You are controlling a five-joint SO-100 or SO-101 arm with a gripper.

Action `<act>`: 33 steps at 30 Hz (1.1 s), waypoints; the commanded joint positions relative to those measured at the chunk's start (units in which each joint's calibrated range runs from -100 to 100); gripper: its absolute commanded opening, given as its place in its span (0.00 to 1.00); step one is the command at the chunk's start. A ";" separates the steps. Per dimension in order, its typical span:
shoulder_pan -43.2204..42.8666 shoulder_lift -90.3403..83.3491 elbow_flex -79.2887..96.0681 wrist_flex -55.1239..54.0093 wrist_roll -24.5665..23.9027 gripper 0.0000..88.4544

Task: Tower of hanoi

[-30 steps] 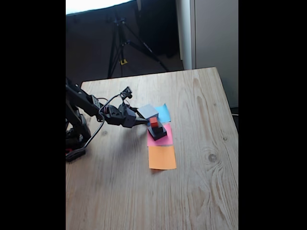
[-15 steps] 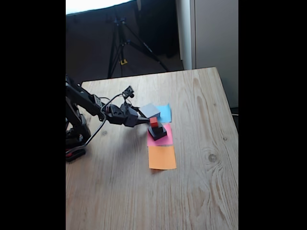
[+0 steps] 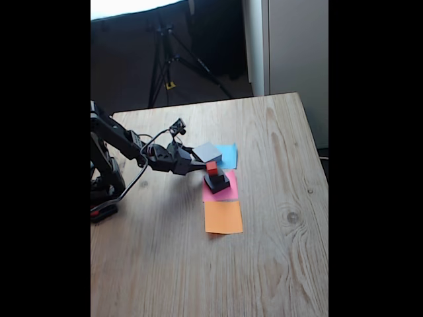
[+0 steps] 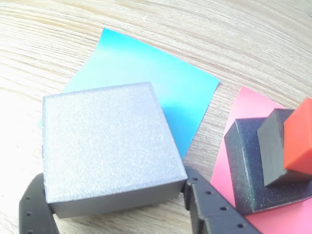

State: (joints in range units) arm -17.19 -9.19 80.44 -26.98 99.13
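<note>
The large flat grey block (image 4: 105,146) sits between my gripper's (image 4: 114,197) two black fingers, over the near corner of the blue paper square (image 4: 161,78). In the fixed view the gripper (image 3: 195,160) reaches in from the left with the grey block (image 3: 207,152) at its tip. On the pink paper square (image 4: 243,105) to the right stands a stack: medium black block (image 4: 248,165), small black cube (image 4: 272,146), tiny red cube (image 4: 298,141) on top. The fixed view shows that stack (image 3: 216,178) just right of the gripper, not touching it.
An orange paper square (image 3: 223,216) lies in front of the pink one (image 3: 225,193). The arm's base (image 3: 104,188) and cables stand at the table's left edge. A tripod (image 3: 165,59) stands on the floor behind the wooden table (image 3: 277,251).
The gripper with the grey block has crept slightly to the right, towards the blue square. The stack on the pink square has not moved.
</note>
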 commanded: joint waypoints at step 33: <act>-0.99 -9.13 -0.17 2.82 0.87 0.31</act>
State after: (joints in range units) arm -17.09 -12.78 81.31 -26.90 99.13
